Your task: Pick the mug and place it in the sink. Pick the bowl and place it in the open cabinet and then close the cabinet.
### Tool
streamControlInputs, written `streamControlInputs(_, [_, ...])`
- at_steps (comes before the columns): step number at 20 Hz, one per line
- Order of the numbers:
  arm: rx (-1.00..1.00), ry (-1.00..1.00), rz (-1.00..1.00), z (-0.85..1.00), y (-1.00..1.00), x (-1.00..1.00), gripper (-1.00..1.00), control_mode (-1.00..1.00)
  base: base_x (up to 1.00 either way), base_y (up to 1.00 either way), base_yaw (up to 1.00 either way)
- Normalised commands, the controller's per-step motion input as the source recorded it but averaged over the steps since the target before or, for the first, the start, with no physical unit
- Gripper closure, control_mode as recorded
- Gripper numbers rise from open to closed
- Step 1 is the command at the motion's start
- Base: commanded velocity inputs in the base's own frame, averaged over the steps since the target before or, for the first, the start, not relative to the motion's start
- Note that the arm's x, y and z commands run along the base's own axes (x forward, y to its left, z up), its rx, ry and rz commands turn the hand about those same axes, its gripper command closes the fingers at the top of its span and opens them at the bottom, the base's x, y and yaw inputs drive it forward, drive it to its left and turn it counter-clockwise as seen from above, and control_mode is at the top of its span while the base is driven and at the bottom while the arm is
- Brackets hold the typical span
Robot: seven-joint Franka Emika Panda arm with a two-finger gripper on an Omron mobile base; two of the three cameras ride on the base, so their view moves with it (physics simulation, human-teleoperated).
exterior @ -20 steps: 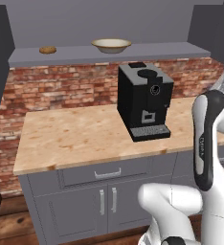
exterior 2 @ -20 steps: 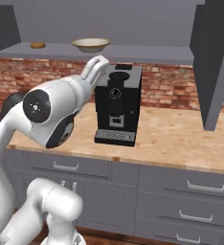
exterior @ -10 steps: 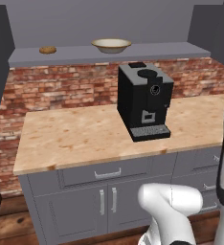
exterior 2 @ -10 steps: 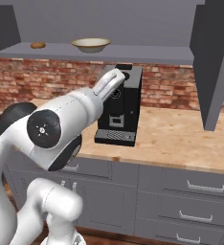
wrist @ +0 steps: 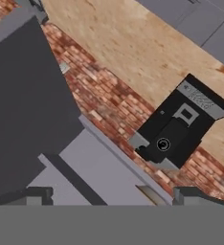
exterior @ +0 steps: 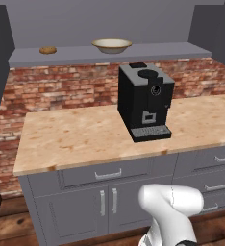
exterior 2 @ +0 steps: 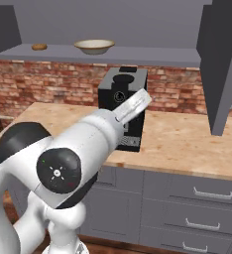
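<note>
1. White, smooth, rounded arm [exterior 2: 88, 149] shell, glossy like plastic.
2. Dark grey, almost black round joint cap [exterior 2: 58, 171] on the side, with small light marks and one tiny green and one tiny red dot.
3. Black band behind the cap, between white segments.
4. Pale grey flat link [exterior 2: 133, 105] at the far end, with a thin dark line.
5. White bulbous base segment [exterior: 174, 206] with a fine dark seam.
6. Two small dark grey finger tips [wrist: 25, 195], blocky, set wide apart.

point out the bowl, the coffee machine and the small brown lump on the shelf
bowl [exterior: 112, 46], left base view, on its cream outer wall below the rim.
coffee machine [exterior: 144, 103], left base view, on its black front face.
small brown lump [exterior: 48, 50], left base view, on its middle.
</note>
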Motion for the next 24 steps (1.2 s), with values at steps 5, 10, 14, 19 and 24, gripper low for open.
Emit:
streamControlInputs(5, [0.12,0.00,0.00,0.00,-0.41,-0.20,-1.00,-1.00,0.00,0.00,0.00])
streamControlInputs(10, [0.15,0.00,0.00,0.03,-0.49,0.00,-1.00,-1.00,0.00,0.00,0.00])
streamControlInputs(14, [0.09,-0.02,0.00,0.02,-0.44,-0.13,-1.00,-1.00,0.00,0.00,0.00])
streamControlInputs(19, [0.01,0.00,0.00,0.00,-0.46,0.00,-1.00,-1.00,0.00,0.00,0.00])
streamControlInputs(24, [0.00,0.01,0.01,0.00,-0.69,0.05,-1.00,-1.00,0.00,0.00,0.00])
